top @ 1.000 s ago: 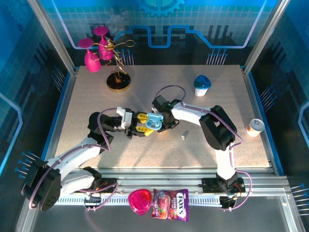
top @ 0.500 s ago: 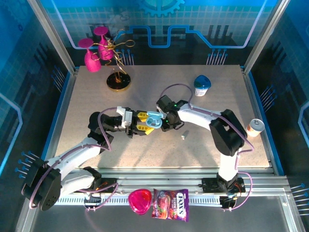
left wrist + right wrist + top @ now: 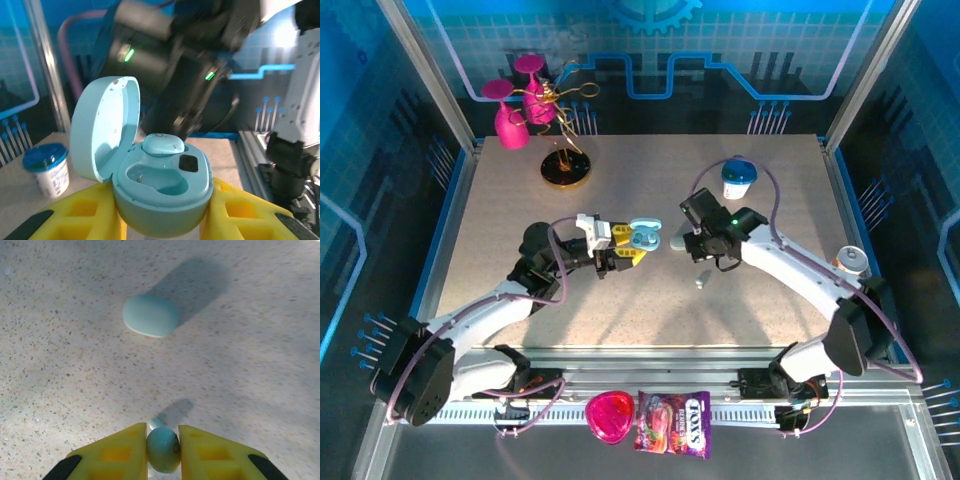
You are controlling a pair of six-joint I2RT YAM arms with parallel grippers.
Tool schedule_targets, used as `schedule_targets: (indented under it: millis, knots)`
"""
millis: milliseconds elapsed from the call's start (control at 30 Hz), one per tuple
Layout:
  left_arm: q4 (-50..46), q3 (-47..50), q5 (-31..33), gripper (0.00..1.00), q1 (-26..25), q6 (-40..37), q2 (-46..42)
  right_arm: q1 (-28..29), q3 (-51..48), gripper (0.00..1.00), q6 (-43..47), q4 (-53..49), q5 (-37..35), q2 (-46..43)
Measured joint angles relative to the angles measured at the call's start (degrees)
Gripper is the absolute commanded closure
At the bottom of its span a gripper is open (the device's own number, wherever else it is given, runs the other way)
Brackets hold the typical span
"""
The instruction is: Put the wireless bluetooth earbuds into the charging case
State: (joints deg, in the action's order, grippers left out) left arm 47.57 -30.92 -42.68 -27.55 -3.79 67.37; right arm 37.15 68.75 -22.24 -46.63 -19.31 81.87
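Observation:
My left gripper (image 3: 636,246) is shut on the charging case (image 3: 645,236), holding it just above the middle of the table. In the left wrist view the light-blue case (image 3: 165,200) sits between the yellow fingers (image 3: 87,212) with its lid up at the left. One earbud (image 3: 163,144) rests in the far socket; the near socket is bare. My right gripper (image 3: 698,252) hovers to the case's right. Its fingers (image 3: 117,455) are shut on a pale blue-green earbud (image 3: 163,450). Another earbud (image 3: 151,315) lies on the table beyond them, a pale blue oval (image 3: 701,283) from above.
A blue-topped white container (image 3: 739,177) stands at the back right and shows again (image 3: 47,167). A gold stand (image 3: 565,170) with pink glasses (image 3: 510,115) occupies the back left. A can (image 3: 848,263) sits just inside the right edge. A candy bag (image 3: 672,424) lies on the front rail.
The right gripper has drawn back to the right, away from the case where it was a second ago. The left gripper has carried the case slightly right and farther back.

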Motion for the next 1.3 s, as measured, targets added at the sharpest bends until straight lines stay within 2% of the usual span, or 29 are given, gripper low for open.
schedule_targets:
  millis: [400,533,633,867,1000,1167,1300]
  knots:
    - [-2.3,0.0,8.8,0.68,0.0,-2.4,7.9,10.3,15.3,0.81,-0.9,-9.7,-9.1,-2.2]
    - [-2.2,0.0,9.9,0.68,0.0,-2.3,8.9,10.7,15.5,0.81,-0.9,-8.4,-8.9,-2.1]
    - [-1.8,0.0,10.3,0.68,0.0,-2.3,8.9,7.9,10.9,0.82,-1.5,-6.4,-8.2,-2.1]
    - [-1.9,0.0,10.6,0.68,0.0,-2.3,7.5,-4.0,-9.5,0.83,-5.2,-1.1,-3.1,-2.3]
    - [-1.9,0.2,10.5,0.68,-0.3,-2.4,6.0,-9.1,-16.8,0.83,-7.6,2.1,-0.5,-2.1]
    - [-2.1,0.2,10.5,0.68,-0.9,-2.4,5.1,-12.9,-22.2,0.81,-10.5,8.3,3.1,1.5]
    - [-2.6,0.2,10.5,0.68,-1.0,-2.7,4.5,-13.7,-24.2,0.79,-12.1,12.2,5.6,4.4]
